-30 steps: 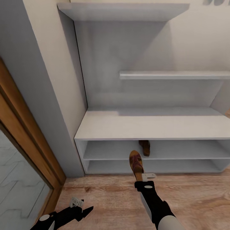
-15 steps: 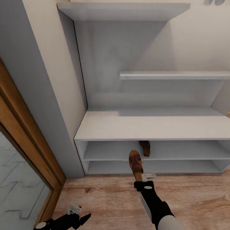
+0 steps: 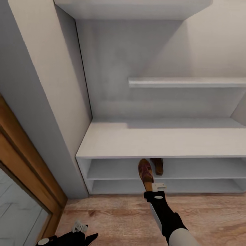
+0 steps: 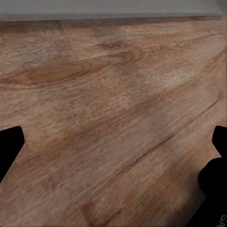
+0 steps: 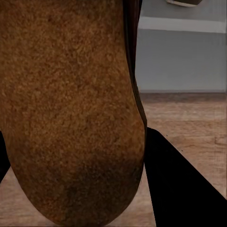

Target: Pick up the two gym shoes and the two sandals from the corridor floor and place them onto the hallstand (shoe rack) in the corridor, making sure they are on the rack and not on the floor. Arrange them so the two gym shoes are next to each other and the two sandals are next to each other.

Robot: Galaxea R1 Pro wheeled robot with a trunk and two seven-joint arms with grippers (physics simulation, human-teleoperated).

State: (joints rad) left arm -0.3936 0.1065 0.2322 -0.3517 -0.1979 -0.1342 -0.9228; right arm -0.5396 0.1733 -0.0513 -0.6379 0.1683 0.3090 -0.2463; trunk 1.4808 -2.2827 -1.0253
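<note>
a brown sandal (image 3: 145, 172) is held clamped at its heel end by the right gripper (image 3: 153, 187), toe pointed into the upper open shelf of the hallstand (image 3: 164, 140). its rough tan sole (image 5: 71, 109) is seen close up in the right wrist view. a second sandal (image 3: 158, 165) is already lying on that same shelf, just beside the held one's toe. the sandal is judged light, flat and fairly flexible, so a hold at the heel leaves the toe free to droop; a grip nearer the middle would be steadier. the sole looks grippy rather than slippery. the left gripper (image 3: 83, 234) is spread apart and empty, low over the corridor floor (image 4: 113, 118).
</note>
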